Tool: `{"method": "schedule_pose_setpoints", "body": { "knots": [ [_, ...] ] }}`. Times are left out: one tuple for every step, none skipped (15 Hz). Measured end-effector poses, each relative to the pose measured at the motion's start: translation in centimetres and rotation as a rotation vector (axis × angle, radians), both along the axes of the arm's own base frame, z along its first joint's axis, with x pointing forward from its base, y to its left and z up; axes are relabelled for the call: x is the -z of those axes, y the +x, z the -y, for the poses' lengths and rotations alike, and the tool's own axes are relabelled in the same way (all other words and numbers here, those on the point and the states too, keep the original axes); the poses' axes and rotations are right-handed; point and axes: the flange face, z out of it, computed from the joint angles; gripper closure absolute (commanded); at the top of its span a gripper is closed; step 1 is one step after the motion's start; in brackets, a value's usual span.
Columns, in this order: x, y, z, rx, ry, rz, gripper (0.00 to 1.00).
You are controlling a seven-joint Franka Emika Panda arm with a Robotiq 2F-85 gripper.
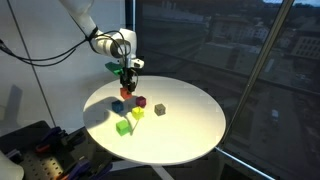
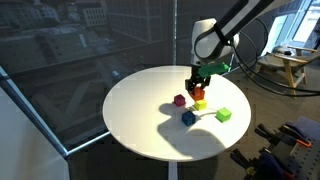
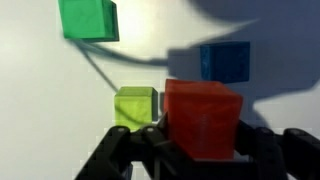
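pincer (image 3: 203, 140) clamped on red cube (image 3: 203, 118).
held near yellow cube (image 3: 135, 107) over desk (image 1: 190, 125); advise level grip, slow vertical travel.

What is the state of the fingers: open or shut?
Shut on the red block: in the wrist view, both fingers touch its sides.

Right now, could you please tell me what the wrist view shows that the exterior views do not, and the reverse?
Only the wrist view: the gripper up close, its fingers on either side of the red cube.
Only an exterior view: the whole round white table, the maroon cube and the robot arm.
Both: the red cube, the yellow-green cube, the green cube and the blue cube.
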Motion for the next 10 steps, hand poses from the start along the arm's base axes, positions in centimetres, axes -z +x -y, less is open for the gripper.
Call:
{"method": "schedule_pose_setpoints", "body": {
  "knots": [
    [0.0,0.1,0.6,0.011,-0.001,0.000,0.77],
    [0.0,0.1,1.2,0.021,-0.002,0.000,0.77],
    [0.0,0.2,1.8,0.030,-0.003,0.000,0.77],
    [0.0,0.2,2.3,0.038,-0.003,-0.001,0.77],
    [0.0,0.2,2.8,0.046,-0.004,-0.001,0.77],
    [0.1,0.2,3.2,0.052,-0.004,-0.003,0.77],
    [0.1,0.2,3.6,0.056,-0.003,-0.006,0.77],
    [0.1,0.2,4.0,0.058,-0.003,-0.009,0.77],
    [0.1,0.1,4.4,0.061,-0.002,-0.012,0.77],
    [0.2,0.1,4.7,0.063,-0.001,-0.016,0.77]
  ]
}}
